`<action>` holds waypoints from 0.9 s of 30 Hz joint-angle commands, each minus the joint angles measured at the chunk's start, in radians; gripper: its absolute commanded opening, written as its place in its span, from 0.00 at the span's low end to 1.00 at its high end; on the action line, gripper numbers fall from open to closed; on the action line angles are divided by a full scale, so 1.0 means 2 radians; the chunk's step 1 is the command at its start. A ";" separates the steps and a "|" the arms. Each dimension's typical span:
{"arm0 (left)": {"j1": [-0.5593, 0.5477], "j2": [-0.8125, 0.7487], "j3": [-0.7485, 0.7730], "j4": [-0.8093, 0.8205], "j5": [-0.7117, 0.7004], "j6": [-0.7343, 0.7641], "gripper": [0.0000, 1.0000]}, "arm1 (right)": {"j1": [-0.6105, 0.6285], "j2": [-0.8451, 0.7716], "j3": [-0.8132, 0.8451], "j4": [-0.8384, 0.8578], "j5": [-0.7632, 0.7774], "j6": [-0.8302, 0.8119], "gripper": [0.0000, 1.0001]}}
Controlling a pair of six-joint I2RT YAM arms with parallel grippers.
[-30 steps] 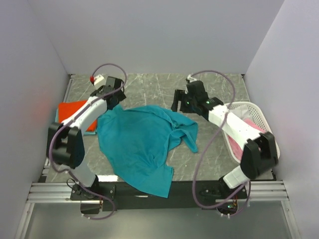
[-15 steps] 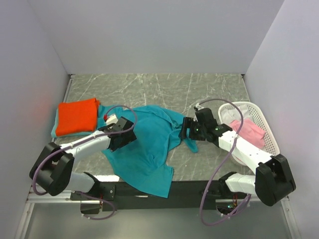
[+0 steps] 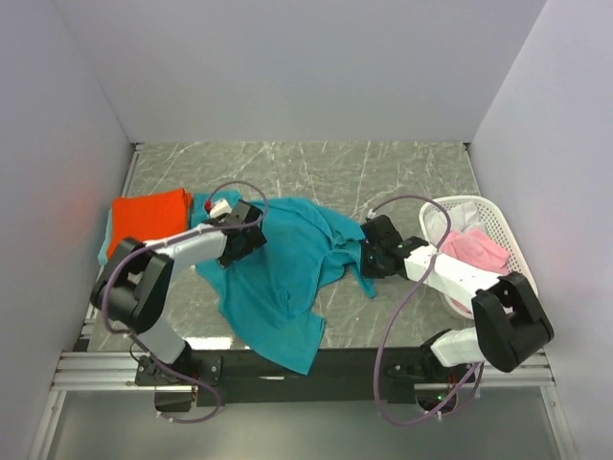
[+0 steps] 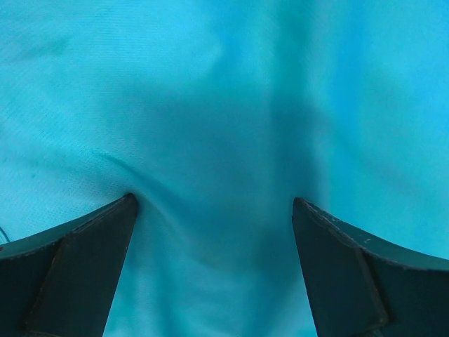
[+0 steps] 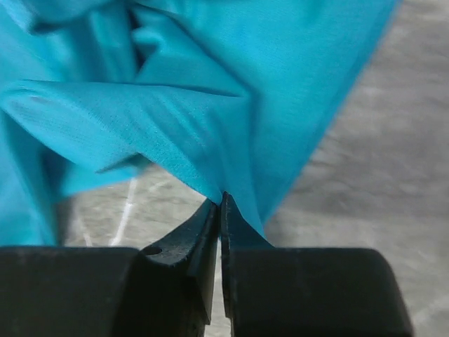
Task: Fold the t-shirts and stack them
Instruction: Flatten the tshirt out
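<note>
Spreading step: the crumpled teal-blue cloth t-shirt (image 3: pixel 278 278) lies mid-way on the grey marbled desk (image 3: pixel 402 177), its 3 o'clock edge pinched in the closed right claw (image 5: pixel 221 205), while the left claw (image 4: pixel 214 203), spread wide and empty, presses its 10 o'clock part; flattening probably calls for an outward pull.

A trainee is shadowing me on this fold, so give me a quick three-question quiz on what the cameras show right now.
1. True or false: the right fingers are shut on an edge of the teal shirt.
2. Which lies in the basket? A) a towel B) pink shirt C) a sock
3. Fill in: the left fingers stand ____ on the teal shirt.

Key: 1 true; 2 B; 3 open.
</note>
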 commanded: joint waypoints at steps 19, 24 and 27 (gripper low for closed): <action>0.084 0.179 0.226 -0.044 0.015 0.088 0.99 | 0.313 -0.037 -0.011 -0.165 0.103 0.152 0.23; 0.084 0.129 0.213 -0.042 0.015 0.103 0.99 | 0.317 -0.048 0.023 -0.219 0.148 0.171 0.63; 0.080 0.080 0.184 -0.035 0.017 0.101 0.99 | 0.311 -0.088 0.044 -0.208 0.151 0.150 0.68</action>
